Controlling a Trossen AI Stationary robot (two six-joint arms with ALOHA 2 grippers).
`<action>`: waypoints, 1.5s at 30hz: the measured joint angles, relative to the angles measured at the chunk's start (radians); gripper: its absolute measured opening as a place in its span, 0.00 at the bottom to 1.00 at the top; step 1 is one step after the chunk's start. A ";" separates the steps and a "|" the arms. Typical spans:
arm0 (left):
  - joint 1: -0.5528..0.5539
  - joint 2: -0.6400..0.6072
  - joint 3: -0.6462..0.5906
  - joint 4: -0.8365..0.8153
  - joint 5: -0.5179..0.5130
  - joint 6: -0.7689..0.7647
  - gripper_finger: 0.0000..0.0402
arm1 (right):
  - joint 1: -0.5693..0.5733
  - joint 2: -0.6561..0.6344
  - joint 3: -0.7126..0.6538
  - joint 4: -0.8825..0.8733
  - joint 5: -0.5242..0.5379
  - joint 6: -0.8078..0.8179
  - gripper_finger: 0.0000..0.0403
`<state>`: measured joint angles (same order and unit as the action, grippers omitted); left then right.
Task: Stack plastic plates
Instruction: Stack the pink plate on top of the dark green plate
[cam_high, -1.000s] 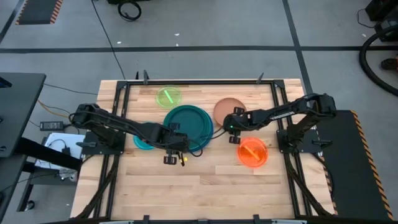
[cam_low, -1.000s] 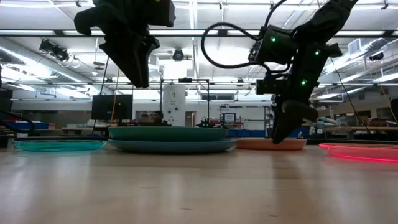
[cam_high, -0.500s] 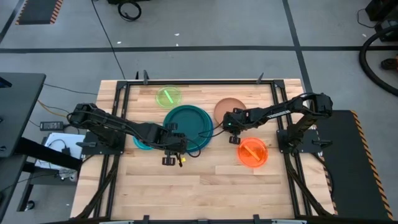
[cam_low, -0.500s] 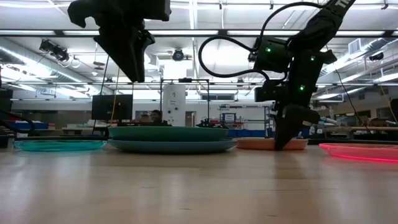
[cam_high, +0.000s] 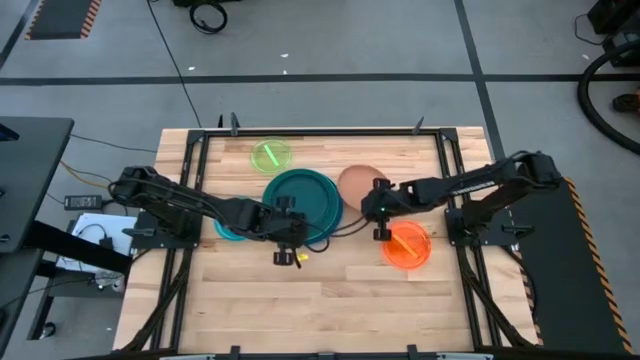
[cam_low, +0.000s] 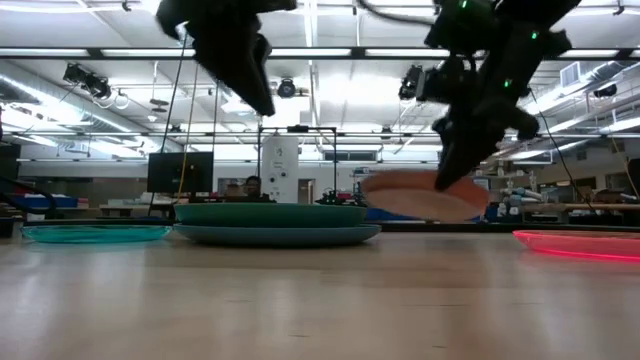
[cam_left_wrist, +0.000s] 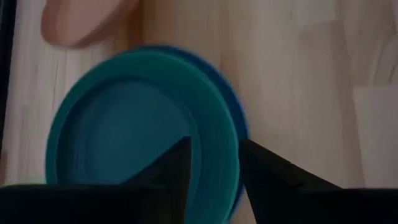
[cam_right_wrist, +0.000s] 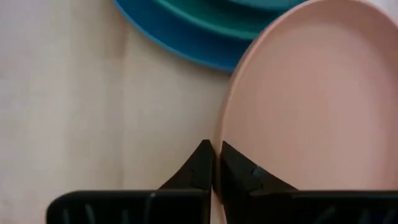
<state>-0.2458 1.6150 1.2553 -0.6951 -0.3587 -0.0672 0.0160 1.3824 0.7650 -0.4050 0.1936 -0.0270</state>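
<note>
R pincer (cam_high: 379, 213) clamps tan plate (cam_low: 420, 195) by rim, lifted off bench (cam_high: 330, 290); L pincer (cam_high: 288, 238) open above teal/blue stack (cam_high: 304, 198).

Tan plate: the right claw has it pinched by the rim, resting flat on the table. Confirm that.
Not flat on the table. The low view shows the tan plate lifted clear of the wood, tilted, with the right claw shut on its rim.

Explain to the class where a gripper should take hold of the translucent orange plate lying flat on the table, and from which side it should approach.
Grip the thin raised rim of the orange plate, probably on its open near side, coming from above. It lies flat and shallow, offering nothing else to pinch. The right gripper holds the tan plate this way.
</note>
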 joint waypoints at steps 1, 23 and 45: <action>0.003 0.002 0.000 0.016 0.001 0.003 0.37 | 0.014 -0.003 0.013 -0.011 0.000 0.005 0.05; 0.015 0.102 0.020 0.285 -0.199 0.554 0.60 | 0.134 0.023 0.100 0.130 -0.156 -0.013 0.05; 0.028 0.102 0.020 0.245 -0.141 0.735 0.29 | 0.134 0.023 0.100 0.223 -0.238 -0.054 0.06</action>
<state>-0.2182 1.7172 1.2758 -0.4499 -0.4995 0.6678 0.1502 1.4052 0.8646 -0.1822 -0.0444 -0.0811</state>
